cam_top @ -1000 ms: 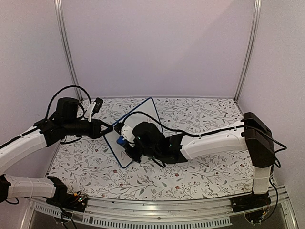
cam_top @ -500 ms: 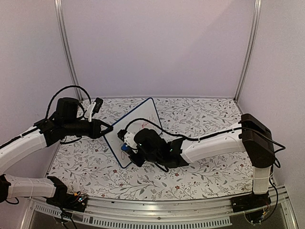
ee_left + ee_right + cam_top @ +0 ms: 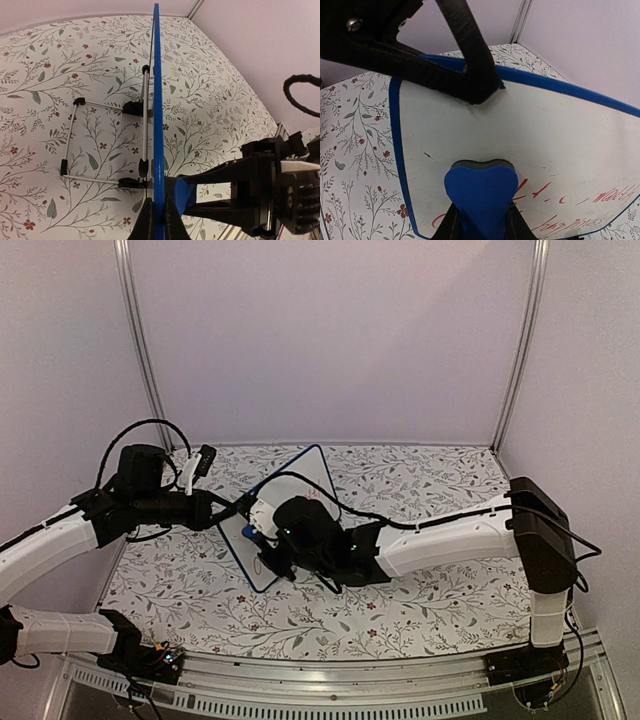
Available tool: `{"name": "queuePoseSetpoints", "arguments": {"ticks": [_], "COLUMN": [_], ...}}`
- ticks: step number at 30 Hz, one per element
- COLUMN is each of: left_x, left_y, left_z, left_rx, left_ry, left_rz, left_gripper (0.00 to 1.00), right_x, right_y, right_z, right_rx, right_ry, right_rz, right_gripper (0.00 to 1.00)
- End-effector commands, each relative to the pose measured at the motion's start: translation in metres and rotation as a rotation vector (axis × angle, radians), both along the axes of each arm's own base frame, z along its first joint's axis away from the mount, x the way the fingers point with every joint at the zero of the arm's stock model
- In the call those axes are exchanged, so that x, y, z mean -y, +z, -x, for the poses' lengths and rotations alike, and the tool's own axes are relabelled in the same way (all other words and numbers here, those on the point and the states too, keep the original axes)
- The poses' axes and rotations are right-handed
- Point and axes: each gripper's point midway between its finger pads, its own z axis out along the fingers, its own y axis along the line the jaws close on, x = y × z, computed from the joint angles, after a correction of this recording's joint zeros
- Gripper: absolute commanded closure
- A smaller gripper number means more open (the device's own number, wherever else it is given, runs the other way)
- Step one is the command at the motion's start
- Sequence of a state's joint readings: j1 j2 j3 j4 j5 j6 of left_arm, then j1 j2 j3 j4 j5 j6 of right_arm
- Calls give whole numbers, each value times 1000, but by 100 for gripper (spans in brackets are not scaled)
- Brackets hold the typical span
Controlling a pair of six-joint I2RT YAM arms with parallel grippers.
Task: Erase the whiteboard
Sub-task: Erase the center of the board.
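**Item: whiteboard, erasing in progress**

- Location: propped tilted on a wire stand over the floral table cover, between the two arms.
- Left gripper: at the board's left edge, fingers pressed together on the dark-blue rim, pinching it and steadying the board.
- Right gripper: in front of the board's face, clamped on a blue eraser block. The block's grey felt side appears to lie against the white surface, low on the board.
- Board face, wiped portion: the area above and left of the eraser reads clean, apart from a few faint specks.
- Board face, unwiped portion: red handwriting runs along the lower edge, right of the eraser, with more red strokes beside the block.
- Progress, as judged: partly done. The lower band of writing is left to wipe.
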State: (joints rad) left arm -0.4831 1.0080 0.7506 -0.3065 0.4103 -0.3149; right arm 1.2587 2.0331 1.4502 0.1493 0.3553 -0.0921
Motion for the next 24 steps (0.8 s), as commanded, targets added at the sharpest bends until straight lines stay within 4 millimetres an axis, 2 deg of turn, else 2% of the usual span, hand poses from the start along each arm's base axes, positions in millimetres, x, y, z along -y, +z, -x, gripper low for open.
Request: {"name": "queuePoseSetpoints", "arguments": {"ticks": [1, 5, 9, 12, 14, 18, 21, 24], "left_x": [7, 7, 6, 6, 7, 6, 6, 6], "left_y": [14, 15, 18, 18, 18, 18, 17, 17], "left_z": [0, 2, 3, 2, 2, 2, 3, 3], "left_rx": [47, 48, 60, 60, 57, 57, 55, 55], "left_ry": [-35, -40, -34, -36, -39, -38, -39, -37], "left_rz": [39, 46, 45, 48, 50, 49, 49, 49], "left_gripper": [100, 100, 100, 100, 100, 100, 100, 100], "right_x": [1, 15, 24, 20, 14, -2, -11, -14], "right_y": [-31, -63, -74, -62, -46, -2, 21, 15], "right_z": [2, 6, 10, 10, 8, 6, 4, 3], "right_rx": [-14, -48, -77, -70, -46, 4, 34, 37], "right_ry": [-8, -22, -28, -24, -20, -2, 7, 14], "right_rz": [46, 82, 96, 77, 60, -11, -46, -28], "right_gripper": [84, 85, 85, 85, 85, 85, 84, 84]}}
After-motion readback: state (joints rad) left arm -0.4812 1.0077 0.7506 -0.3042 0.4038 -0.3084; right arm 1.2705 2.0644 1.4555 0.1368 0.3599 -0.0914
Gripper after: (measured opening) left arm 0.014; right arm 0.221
